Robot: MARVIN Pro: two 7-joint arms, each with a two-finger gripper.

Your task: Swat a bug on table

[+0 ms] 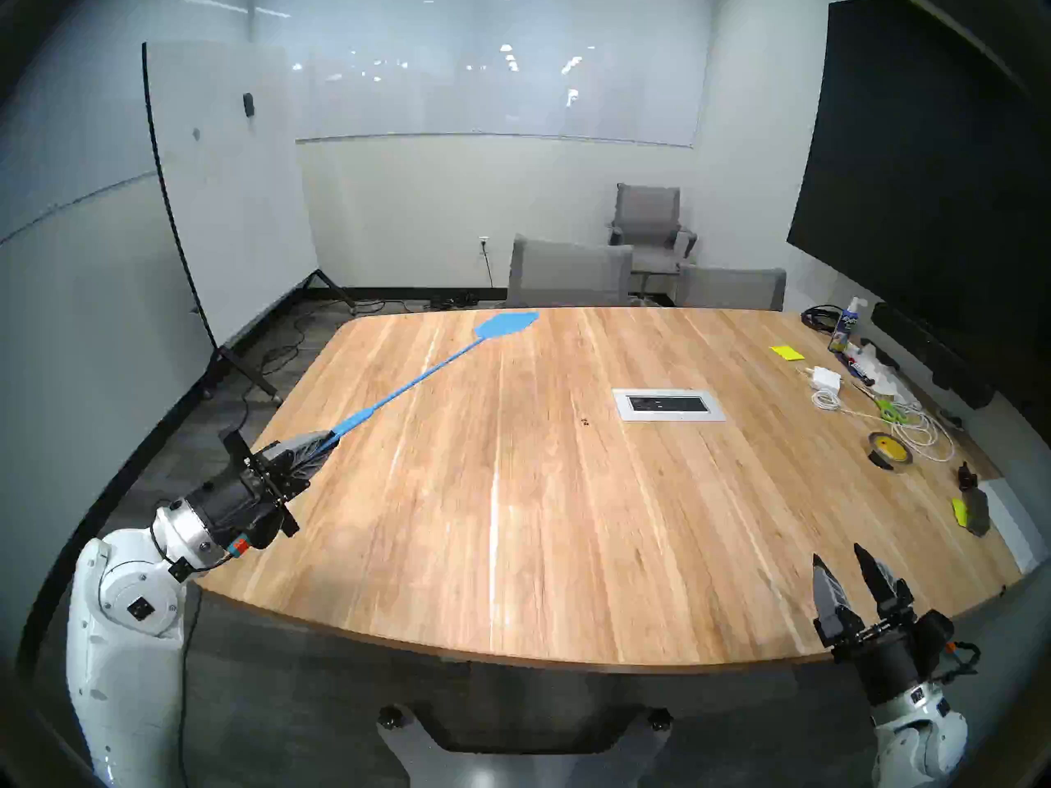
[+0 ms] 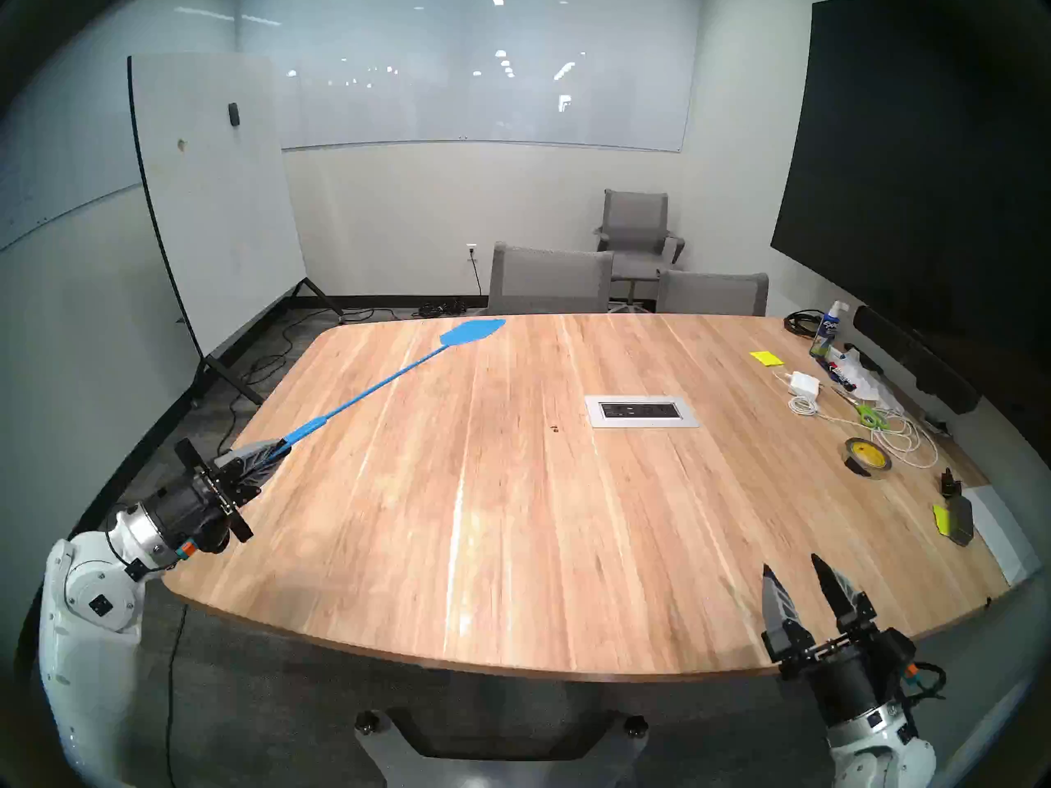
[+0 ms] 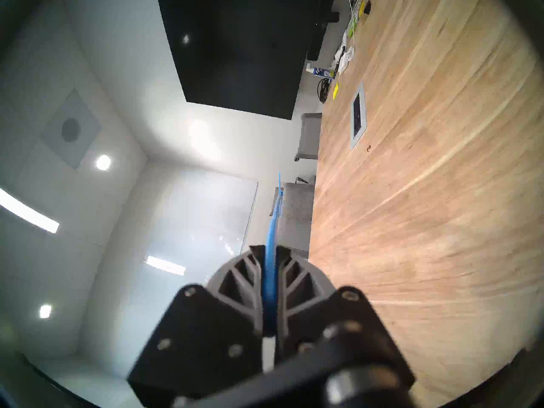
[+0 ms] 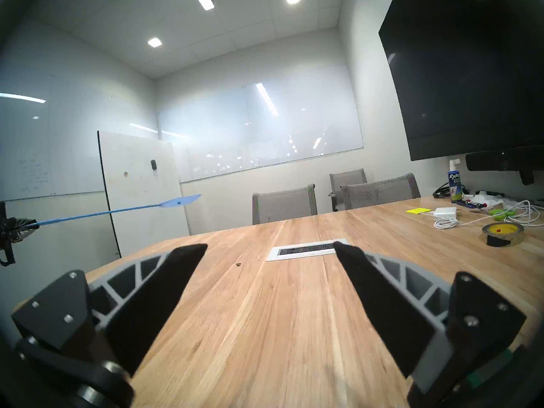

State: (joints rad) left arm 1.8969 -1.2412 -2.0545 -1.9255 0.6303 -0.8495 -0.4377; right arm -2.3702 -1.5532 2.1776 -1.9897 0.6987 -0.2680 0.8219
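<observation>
Left hand [image 1: 327, 443] clamps blue swatter [image 1: 421, 374] above table [image 1: 512, 514].

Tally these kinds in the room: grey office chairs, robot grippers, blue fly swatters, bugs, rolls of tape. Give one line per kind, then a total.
Grey office chairs: 3
Grippers: 2, the left gripper and the right gripper
Blue fly swatter: 1
Bug: 1
Roll of tape: 1
Total: 8
</observation>
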